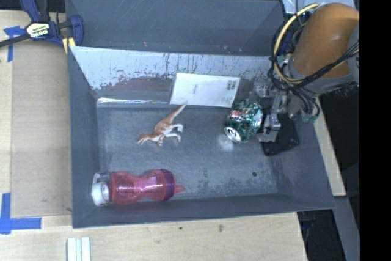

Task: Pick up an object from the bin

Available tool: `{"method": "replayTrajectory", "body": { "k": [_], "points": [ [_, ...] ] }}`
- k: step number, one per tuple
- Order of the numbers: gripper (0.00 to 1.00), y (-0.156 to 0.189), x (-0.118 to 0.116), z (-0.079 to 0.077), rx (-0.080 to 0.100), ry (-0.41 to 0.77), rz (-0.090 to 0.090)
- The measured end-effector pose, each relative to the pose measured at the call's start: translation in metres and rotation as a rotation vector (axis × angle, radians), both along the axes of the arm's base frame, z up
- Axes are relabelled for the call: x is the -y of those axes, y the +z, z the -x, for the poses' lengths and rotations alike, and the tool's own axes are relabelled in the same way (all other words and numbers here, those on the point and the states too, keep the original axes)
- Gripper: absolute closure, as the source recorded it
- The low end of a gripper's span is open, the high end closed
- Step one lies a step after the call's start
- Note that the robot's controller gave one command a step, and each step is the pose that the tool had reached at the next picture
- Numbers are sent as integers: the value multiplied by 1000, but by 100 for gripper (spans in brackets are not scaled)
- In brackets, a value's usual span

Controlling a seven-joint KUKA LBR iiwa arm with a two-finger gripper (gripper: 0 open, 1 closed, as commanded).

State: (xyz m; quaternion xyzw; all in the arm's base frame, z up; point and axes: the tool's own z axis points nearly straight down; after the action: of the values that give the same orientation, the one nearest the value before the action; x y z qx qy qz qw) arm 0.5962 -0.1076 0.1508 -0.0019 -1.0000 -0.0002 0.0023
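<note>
My gripper [273, 121] hangs low by the bin's right wall. A crushed green drink can [243, 121] lies on its side right against the gripper's left, its open end facing the bin's front left. Whether the can is gripped cannot be made out. Against the back wall, just left of and behind the can, leans a white booklet [204, 90].
A small tan toy dinosaur [162, 130] lies near the bin's middle. A pink bottle [134, 187] with a pale cap lies on its side along the front left wall. The arm's orange cover and cables rise over the bin's right rim.
</note>
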Motion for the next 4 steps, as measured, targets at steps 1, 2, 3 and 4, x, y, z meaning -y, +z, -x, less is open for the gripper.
{"method": "replayTrajectory", "body": {
  "k": [1,2,3,4],
  "points": [
    [0,5,0,-2,8,3,1],
    [0,-31,4,-18,13,169,2],
    [0,-92,4,-22,7,277,0],
    [0,-34,6,-28,13,385,2]
  ]
}}
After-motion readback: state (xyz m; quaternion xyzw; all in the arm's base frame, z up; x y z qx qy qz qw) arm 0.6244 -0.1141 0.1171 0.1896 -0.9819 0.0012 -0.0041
